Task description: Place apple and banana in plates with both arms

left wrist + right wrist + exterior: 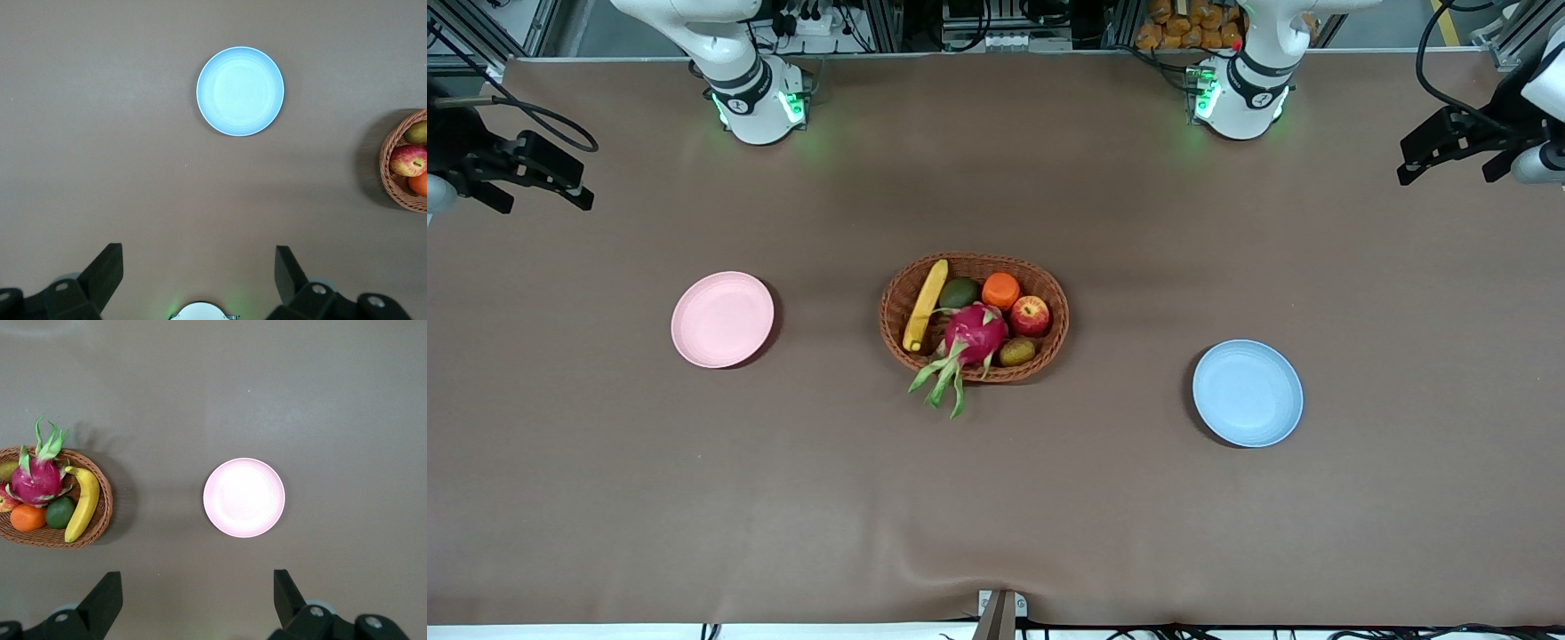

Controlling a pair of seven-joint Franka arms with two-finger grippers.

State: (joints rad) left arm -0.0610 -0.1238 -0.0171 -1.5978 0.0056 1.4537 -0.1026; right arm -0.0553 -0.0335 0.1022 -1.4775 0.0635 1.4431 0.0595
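Both arms waited. Left gripper hung high over bare table, fingers spread apart, blue plate empty below it. Right gripper likewise agape over the pink plate. Apple and banana lay in the basket, well apart from both grippers.

Basket of fruit sitting mid-table

The woven basket is holding a dragon fruit with green leaves hanging over its rim, an orange, a dark green fruit and a small brownish fruit.
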